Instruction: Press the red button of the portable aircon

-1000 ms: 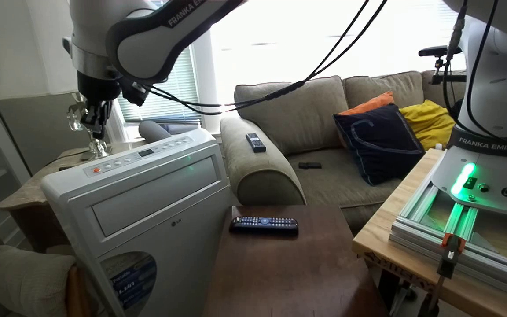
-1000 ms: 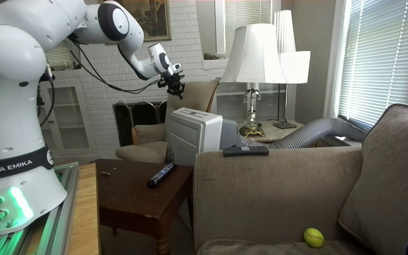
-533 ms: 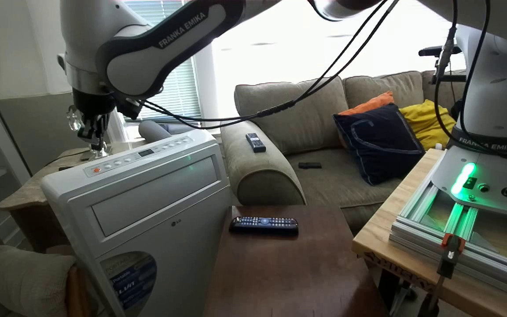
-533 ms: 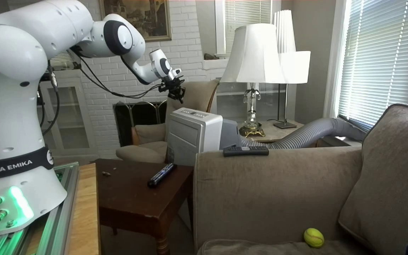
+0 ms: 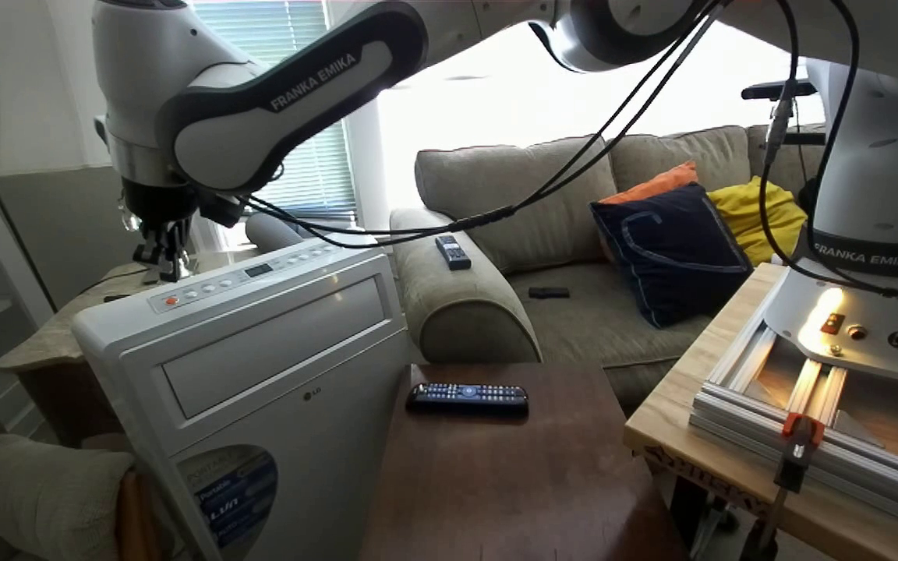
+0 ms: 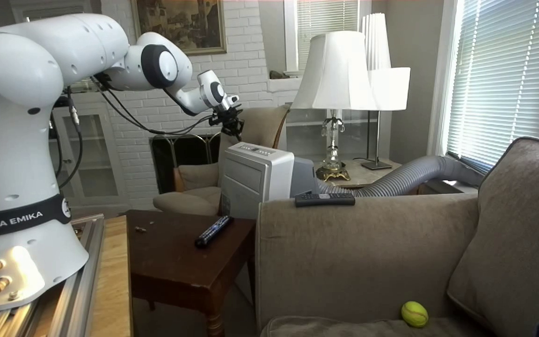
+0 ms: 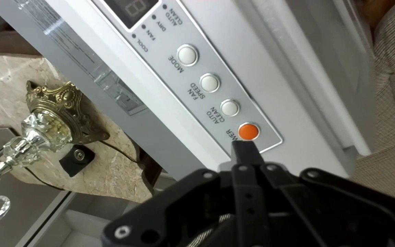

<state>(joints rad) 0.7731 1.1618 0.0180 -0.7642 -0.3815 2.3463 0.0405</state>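
The portable aircon is a pale grey-white boxy unit in both exterior views (image 5: 332, 444) (image 6: 246, 173), with a control strip on top. It fills the middle of the wrist view (image 7: 286, 120). Its orange-red power button (image 7: 248, 131) is at the end of the row of white buttons; it also shows in an exterior view (image 5: 171, 301). My gripper (image 7: 247, 151) is shut and empty, its fingers together. The fingertips point down beside the button and cover part of its label in the wrist view. In both exterior views the gripper (image 5: 172, 273) (image 6: 238, 136) is just above the unit's top, seemingly apart from it.
A crystal lamp (image 7: 46, 127) with a white shade (image 6: 335, 70) stands on a marble-topped side table (image 7: 122, 178) behind the aircon. An armchair (image 6: 255, 124) is beside it. A dark wooden table (image 5: 511, 483) with a remote (image 5: 467, 398) and a sofa (image 5: 464, 312) are close by.
The arm has come down, lowering the shut gripper toward the aircon's top. The light on the robot base has turned from green to warm white. The aircon has not moved.
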